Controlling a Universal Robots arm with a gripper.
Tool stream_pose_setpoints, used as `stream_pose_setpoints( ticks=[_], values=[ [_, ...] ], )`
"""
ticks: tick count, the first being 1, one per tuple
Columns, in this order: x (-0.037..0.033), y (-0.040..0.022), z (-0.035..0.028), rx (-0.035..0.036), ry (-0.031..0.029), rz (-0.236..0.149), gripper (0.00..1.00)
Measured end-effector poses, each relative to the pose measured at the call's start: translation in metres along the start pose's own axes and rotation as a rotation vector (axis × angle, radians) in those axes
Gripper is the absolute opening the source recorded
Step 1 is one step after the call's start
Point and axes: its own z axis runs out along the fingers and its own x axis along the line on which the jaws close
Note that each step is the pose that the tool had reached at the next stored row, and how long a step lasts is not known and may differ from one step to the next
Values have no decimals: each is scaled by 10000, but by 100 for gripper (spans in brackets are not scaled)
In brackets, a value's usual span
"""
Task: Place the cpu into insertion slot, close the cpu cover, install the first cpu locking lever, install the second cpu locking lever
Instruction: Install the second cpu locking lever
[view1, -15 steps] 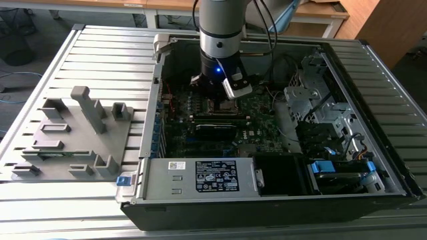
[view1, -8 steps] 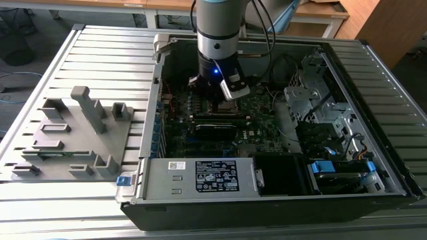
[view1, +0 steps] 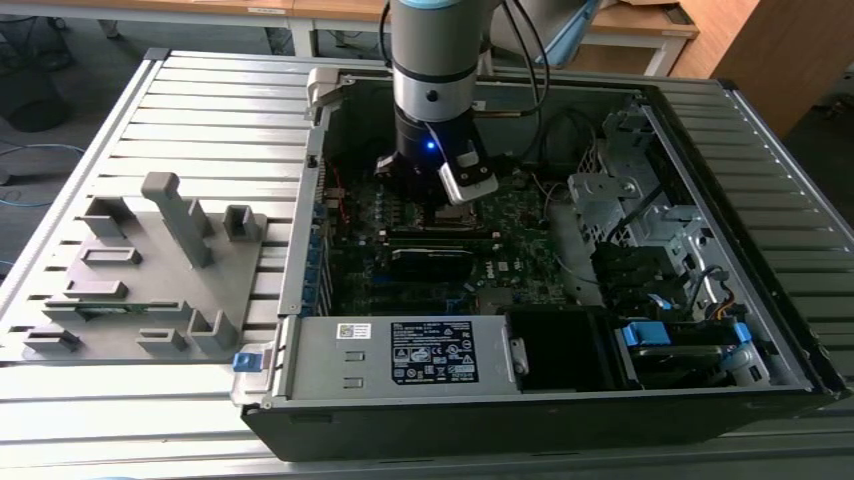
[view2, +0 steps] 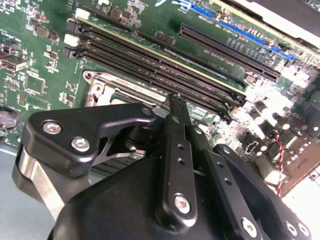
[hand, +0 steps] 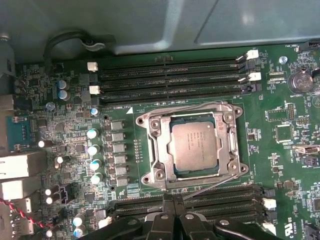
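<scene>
The gripper (hand: 172, 212) (fingers pressed together, holding nothing) hangs just beside the insertion slot (hand: 150, 150), where the cpu (hand: 196, 148) sits under the cpu cover (hand: 161, 150).

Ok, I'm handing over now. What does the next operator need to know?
Gripper: shut, holding nothing, low over the motherboard beside the socket.
Done: cpu sits in the insertion slot; cpu cover lies closed over it.
Left: one locking lever angles away from the socket's edge towards the gripper and looks unlatched. I cannot tell the other lever's state.
</scene>
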Motion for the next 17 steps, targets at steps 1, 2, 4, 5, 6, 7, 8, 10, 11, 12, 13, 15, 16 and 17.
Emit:
stream_pose_setpoints(
  ticks=[1,2,4,5,6,7,8,10,11,12,13,15,16,17],
  values=[
    [0,0,1,0,0,0,11],
    [0,1,6,0,-2,0,11],
    [1,0,19,3,-1,-1,11],
    [2,0,27,4,-1,0,11],
    [2,0,34,8,-2,-1,11],
    [2,0,41,16,-2,-1,11],
    [3,-1,49,20,-3,-2,11],
    [4,-1,63,38,-5,-2,11],
    [4,-1,65,40,-5,-2,11],
    [4,-1,65,42,-4,-3,11],
    [4,-1,65,43,-4,-3,11],
    [4,-1,66,40,-6,-3,11],
    [7,-1,69,38,-7,-2,11],
    [15,-2,72,38,-7,-2,11]
  ],
)
